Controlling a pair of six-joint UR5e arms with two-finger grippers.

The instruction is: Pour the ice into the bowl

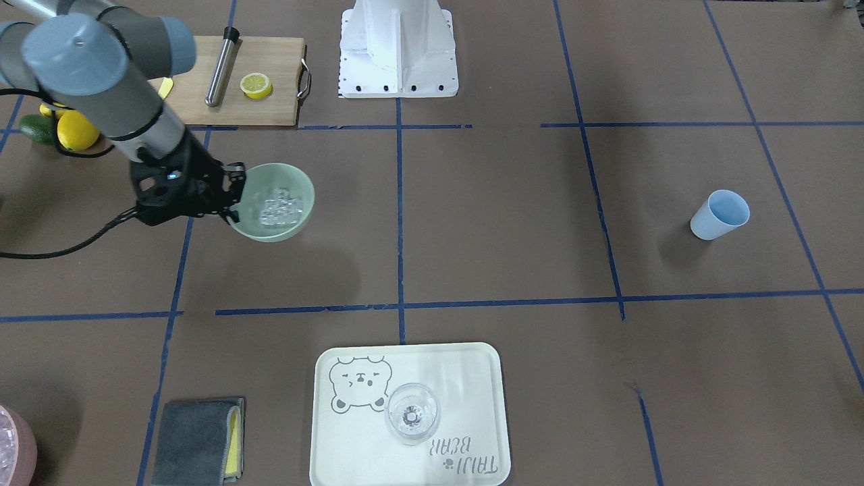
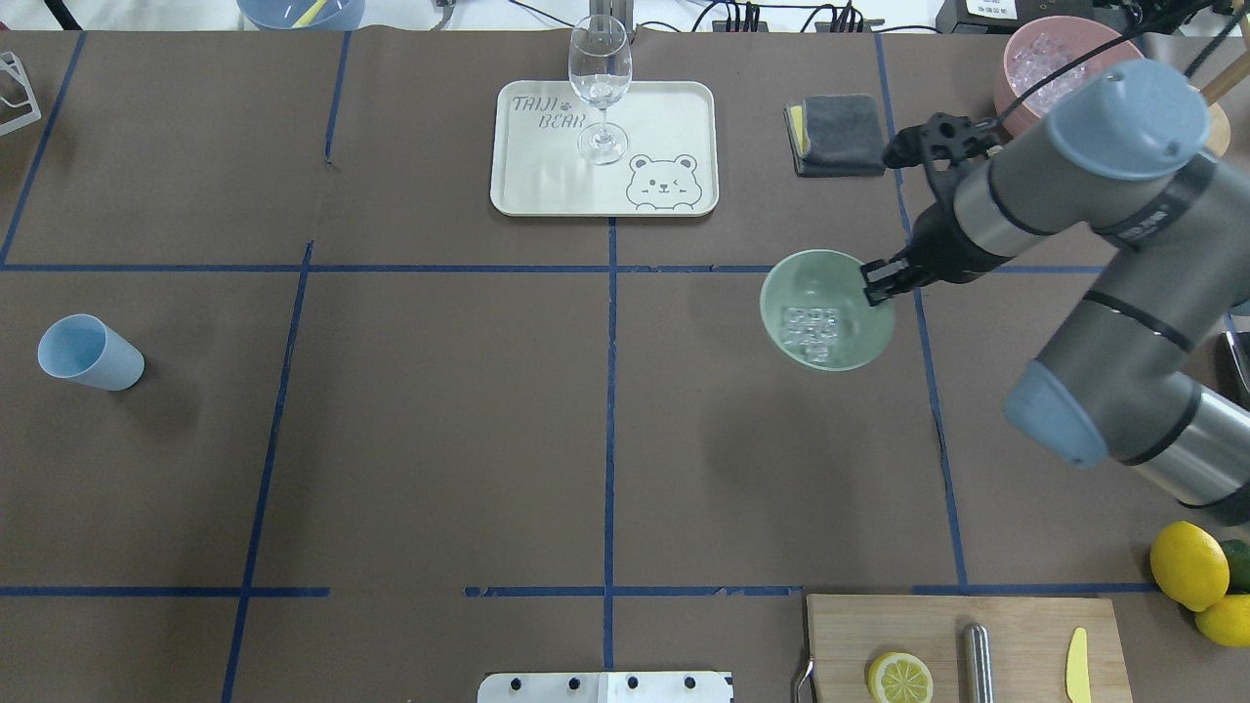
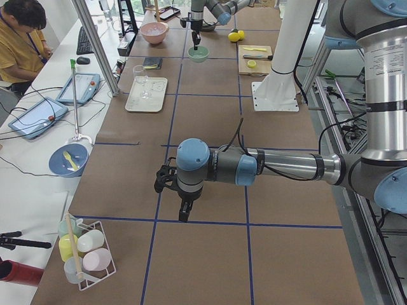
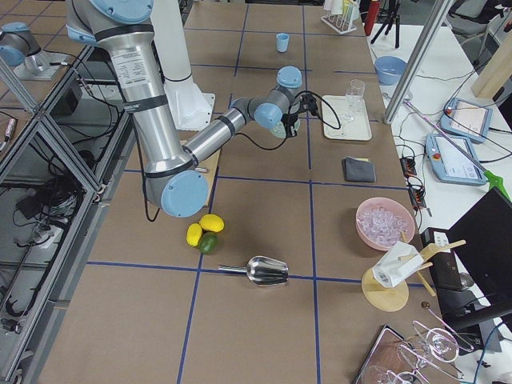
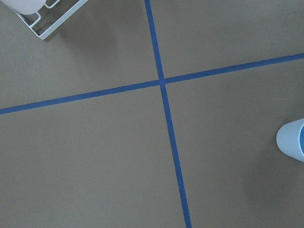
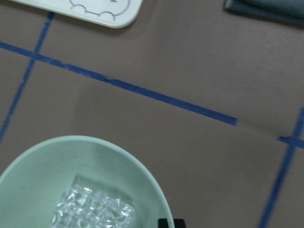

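Ice cubes (image 2: 812, 334), clear and glassy, lie heaped in the round pale mint-green bowl (image 2: 791, 291) held over the right half of the brown table (image 2: 439, 420).
We see the right gripper (image 2: 877, 283) clenched on the bowl's right rim, a black fingertip (image 6: 165, 223) showing at its edge. The left gripper (image 3: 184, 215) hangs over the table's left end; we cannot tell its opening. Far right, a pink round bowl (image 2: 1011, 93) holds a second heap of cubes (image 2: 1040, 61). A clear wine glass (image 2: 600, 78) stands on the cream bear-printed tray (image 2: 547, 186); a pale blue cup (image 2: 90, 353) stands far left.
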